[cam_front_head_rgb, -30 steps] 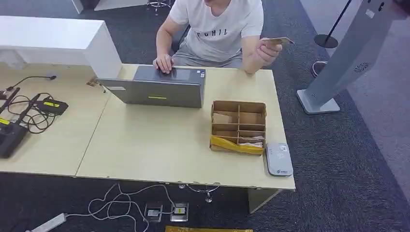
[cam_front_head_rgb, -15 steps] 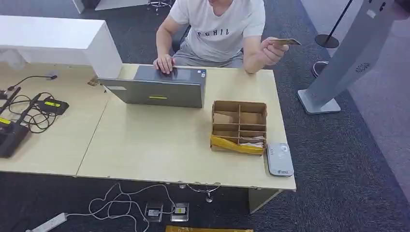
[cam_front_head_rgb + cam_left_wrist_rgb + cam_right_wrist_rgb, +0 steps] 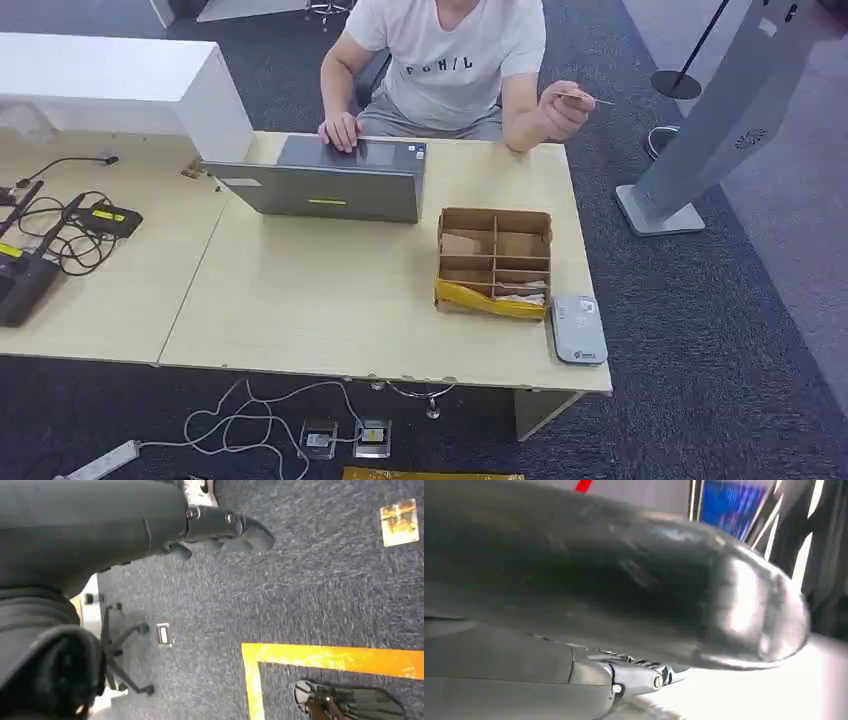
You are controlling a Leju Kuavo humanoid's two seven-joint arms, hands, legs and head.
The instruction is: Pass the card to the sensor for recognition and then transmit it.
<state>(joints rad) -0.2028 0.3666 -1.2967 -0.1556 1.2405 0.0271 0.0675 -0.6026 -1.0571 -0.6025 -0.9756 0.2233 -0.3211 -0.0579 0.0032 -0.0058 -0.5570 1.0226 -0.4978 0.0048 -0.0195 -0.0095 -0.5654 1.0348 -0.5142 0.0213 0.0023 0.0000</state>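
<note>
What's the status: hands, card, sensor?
Left hand hangs over carpet, holding nothing. Right hand: grip unreadable. Card held up by the person's hand past the desk's far edge. Sensor unobstructed beside cardboard organizer.

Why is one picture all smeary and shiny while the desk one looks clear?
Right wrist view: the right hand sits very close to the lens, so it blurs, with bright glare behind. Head view: even light, sharp desk, card thin and small. Left wrist view: left hand slightly soft, carpet clear.
</note>
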